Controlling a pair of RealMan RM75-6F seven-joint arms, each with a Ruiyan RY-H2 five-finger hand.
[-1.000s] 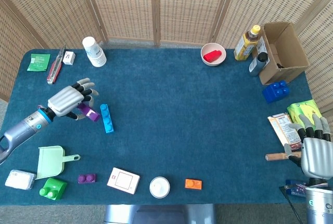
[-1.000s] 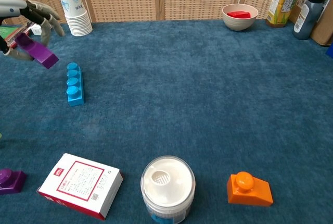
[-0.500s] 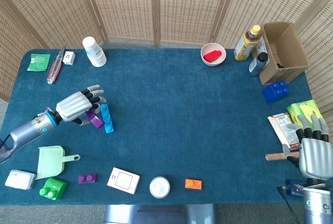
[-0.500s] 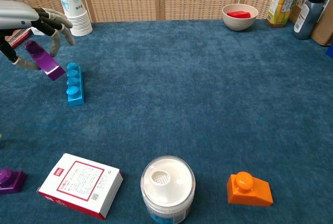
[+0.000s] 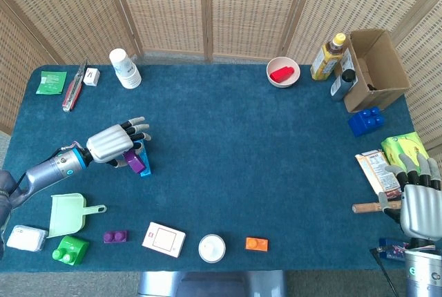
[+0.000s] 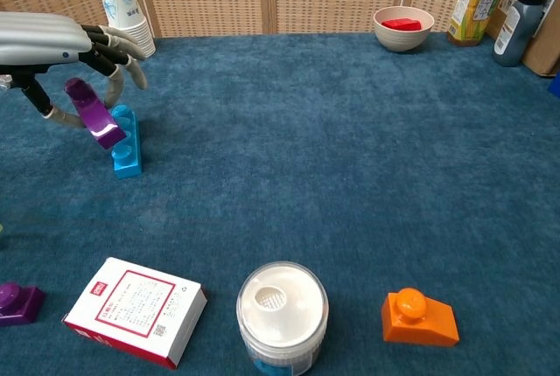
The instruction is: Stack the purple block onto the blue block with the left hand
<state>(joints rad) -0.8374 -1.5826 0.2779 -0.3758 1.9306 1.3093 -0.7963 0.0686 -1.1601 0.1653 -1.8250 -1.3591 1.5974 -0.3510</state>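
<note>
Moving over from the left, the left hand [image 6: 61, 39] has carried the purple block [image 6: 94, 114] across until it hangs right by the blue block [image 6: 125, 141]. A second ago there was a clear gap between the two blocks. Now, in the chest view, the purple block's low end looks like it touches or just covers the blue block's left side, near the middle.

The fingers [image 6: 118, 52] curl down around the top of the purple block and hold it. The other fingers stick out past it, over the blue block.

The purple block is tilted, top end to the left and low end to the right. The blue block lies flat on the table [image 6: 350, 175], and its long side runs away from the robot. So the two long sides do not line up yet. I think the purple block must turn and go flat before it can sit on the bumps.

The right hand [image 5: 420, 204] rests far off at the right edge, fingers apart, holding nothing.
</note>
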